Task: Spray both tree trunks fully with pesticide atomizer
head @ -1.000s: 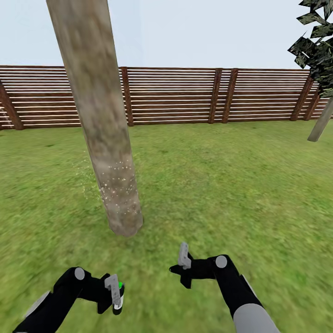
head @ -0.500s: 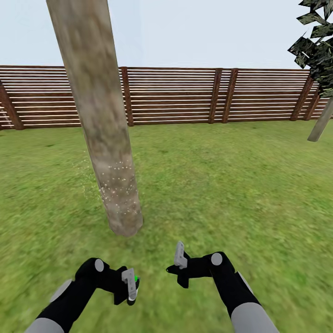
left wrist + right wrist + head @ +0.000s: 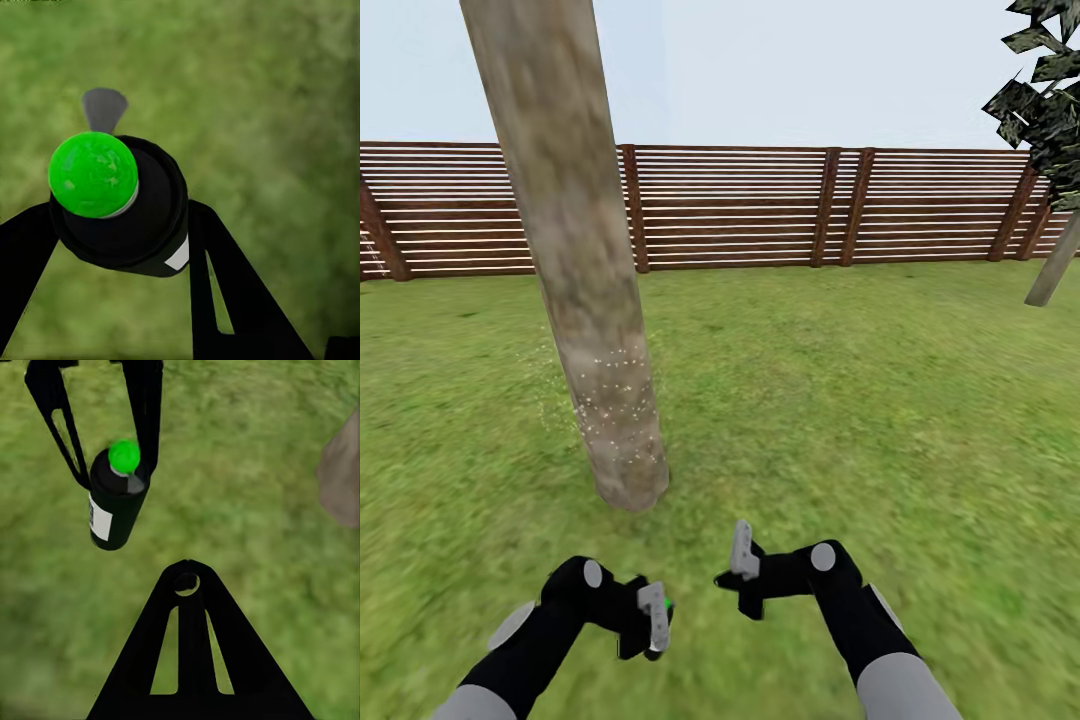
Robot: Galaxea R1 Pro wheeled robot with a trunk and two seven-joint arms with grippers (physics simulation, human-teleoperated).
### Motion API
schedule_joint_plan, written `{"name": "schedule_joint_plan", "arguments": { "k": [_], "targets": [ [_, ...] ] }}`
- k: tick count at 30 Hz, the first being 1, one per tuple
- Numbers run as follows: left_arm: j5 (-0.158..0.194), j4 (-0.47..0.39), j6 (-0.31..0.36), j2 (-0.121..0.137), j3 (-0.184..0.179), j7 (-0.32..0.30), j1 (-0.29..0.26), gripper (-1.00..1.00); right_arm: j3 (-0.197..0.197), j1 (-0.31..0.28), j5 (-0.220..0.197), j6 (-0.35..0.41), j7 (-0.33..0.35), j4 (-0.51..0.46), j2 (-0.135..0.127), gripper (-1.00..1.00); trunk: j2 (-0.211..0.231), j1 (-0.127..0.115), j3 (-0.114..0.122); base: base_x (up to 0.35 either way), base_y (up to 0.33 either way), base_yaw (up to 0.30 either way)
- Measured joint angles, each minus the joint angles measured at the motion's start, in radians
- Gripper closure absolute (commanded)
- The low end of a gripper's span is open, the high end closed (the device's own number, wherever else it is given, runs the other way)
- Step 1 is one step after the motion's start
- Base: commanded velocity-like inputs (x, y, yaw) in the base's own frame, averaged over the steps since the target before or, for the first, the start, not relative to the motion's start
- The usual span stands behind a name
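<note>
Atomizer in my left gripper, near trunk ahead and slightly left.

My left gripper (image 3: 654,618) is closed on the pesticide atomizer (image 3: 116,495), its fingers (image 3: 146,412) clamped on either side of the black bottle just below the green cap. The bottle hangs over the grass (image 3: 840,400), its long axis tilted, not upright. The near tree trunk (image 3: 575,260), pale and mottled with a band of white specks low down, rises just beyond my left arm, the nearer one. My right gripper (image 3: 740,552) hovers beside it holding nothing; how far it is spread I cannot tell. The second tree (image 3: 1050,130) stands well off by the slatted fence (image 3: 760,205).
</note>
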Motion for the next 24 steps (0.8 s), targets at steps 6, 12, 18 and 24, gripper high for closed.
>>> {"name": "schedule_joint_plan", "arguments": {
  "k": [6,12,18,24],
  "targets": [
    [-0.045,0.000,0.007,-0.041,-0.002,0.001,-0.001,1.00,0.003,0.000,-0.059,0.001,-0.001,0.001,0.000,1.00,0.000,0.000,0.000,0.000,0.000,0.000],
    [-0.055,-0.001,0.020,-0.066,0.003,0.002,-0.013,1.00,0.003,0.000,-0.060,0.001,-0.001,0.001,0.000,1.00,0.000,0.000,0.000,0.000,0.000,0.000],
    [-0.043,0.000,0.019,-0.067,0.008,0.002,-0.042,1.00,0.003,0.000,-0.060,0.001,-0.001,0.002,0.000,1.00,0.000,0.000,0.000,0.000,0.000,0.000],
    [-0.040,0.001,0.019,-0.068,0.009,-0.004,-0.046,1.00,0.003,0.000,-0.060,0.001,-0.001,0.003,0.000,1.00,0.000,0.000,0.000,0.000,0.000,0.000]
  ]
}}
